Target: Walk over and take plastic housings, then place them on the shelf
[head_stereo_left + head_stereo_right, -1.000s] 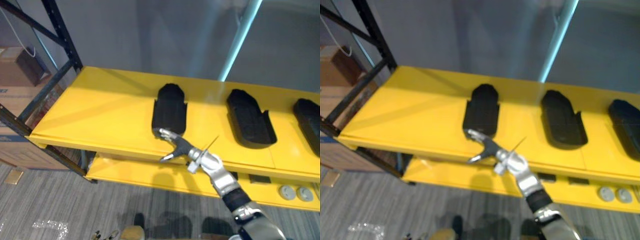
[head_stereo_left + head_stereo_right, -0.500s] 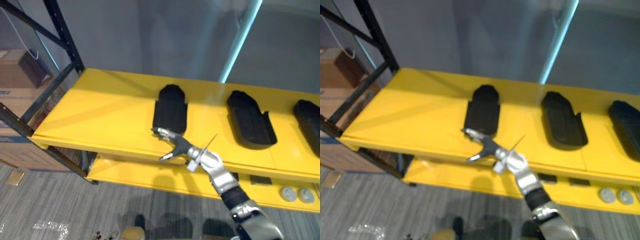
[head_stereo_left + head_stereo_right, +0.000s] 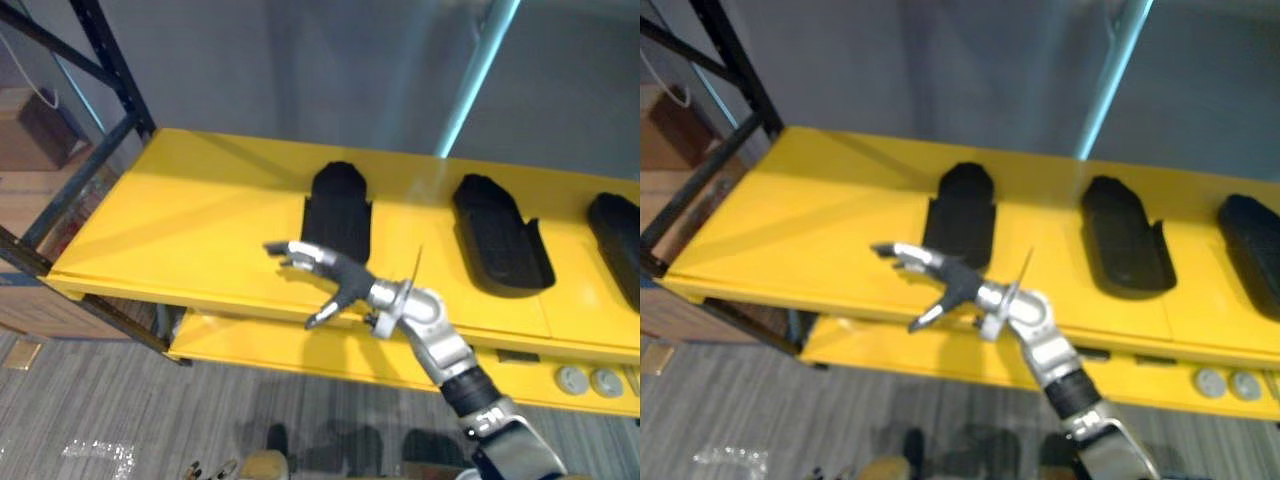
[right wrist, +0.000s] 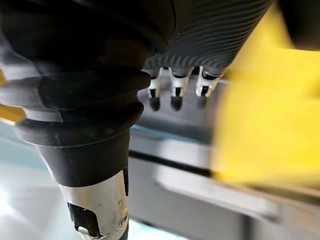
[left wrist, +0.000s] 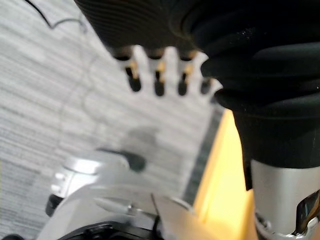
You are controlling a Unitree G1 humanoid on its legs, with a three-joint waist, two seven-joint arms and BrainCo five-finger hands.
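Three black plastic housings lie on the yellow shelf [image 3: 200, 220]: a left one [image 3: 338, 215], a middle one [image 3: 500, 240] and a right one [image 3: 618, 235] at the picture's edge. My right hand [image 3: 330, 275] hovers open over the shelf's front edge, just in front of and left of the left housing's near end, with nothing held. The right wrist view shows its straight fingers [image 4: 172, 92] empty. In the left wrist view my left hand [image 5: 157, 82] hangs over the grey floor, fingers relaxed and empty.
A lower yellow shelf [image 3: 300, 345] carries two round grey parts [image 3: 585, 380] at the right. Black rack uprights [image 3: 110, 60] stand at the left, with cardboard boxes [image 3: 30, 130] behind them. Bare shelf surface lies left of the housings.
My right hand has left the near end of the left housing and swung to the left, fingers spread. The housings have not moved.
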